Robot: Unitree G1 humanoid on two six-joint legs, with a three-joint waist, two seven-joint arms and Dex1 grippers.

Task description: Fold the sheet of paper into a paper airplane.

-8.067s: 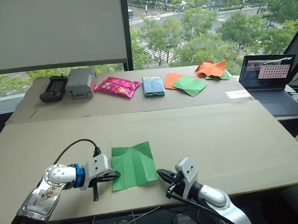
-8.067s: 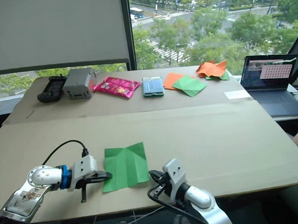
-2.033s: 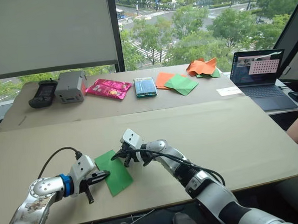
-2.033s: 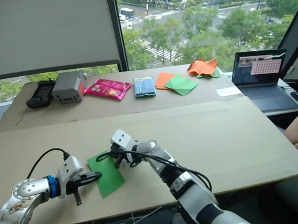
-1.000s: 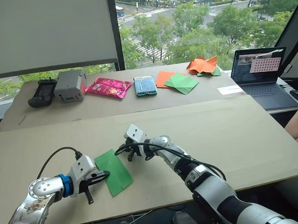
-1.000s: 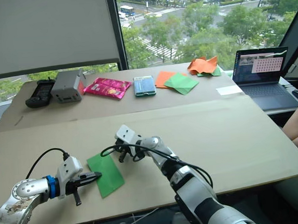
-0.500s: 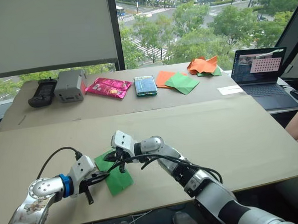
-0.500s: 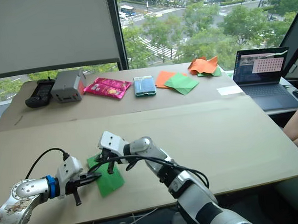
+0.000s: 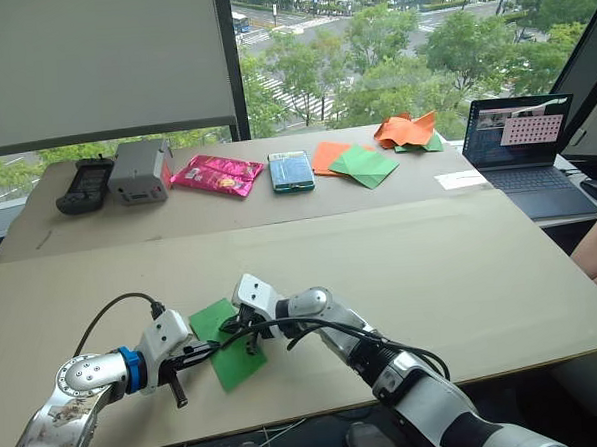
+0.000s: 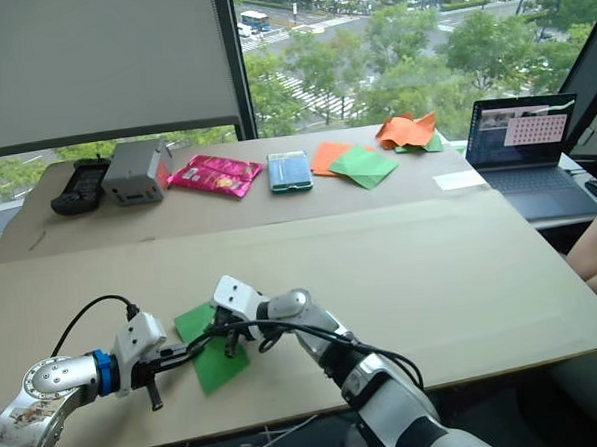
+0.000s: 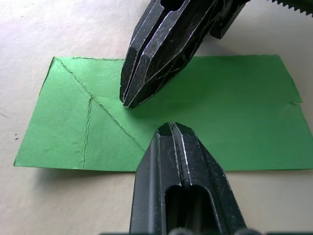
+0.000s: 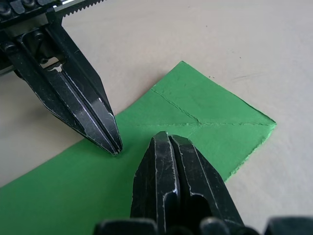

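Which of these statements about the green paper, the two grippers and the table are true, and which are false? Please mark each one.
1. The sheet of paper lies folded into a narrow strip. True.
2. The right gripper has its fingers spread wide apart. False: they are shut, tips on the paper.
3. The left gripper tip rests at the paper's edge. True.
4. The laptop lid is closed. False: it is open, screen lit.
5. The pink packet lies beside the sheet of paper. False: it lies at the far side of the table.

bright green creased sheet of paper (image 11: 210,122) | folded to a narrow rectangle, flat | under both closed fingertip pairs, left gripper (image 11: 168,128) at its edge, right gripper (image 12: 168,137) facing
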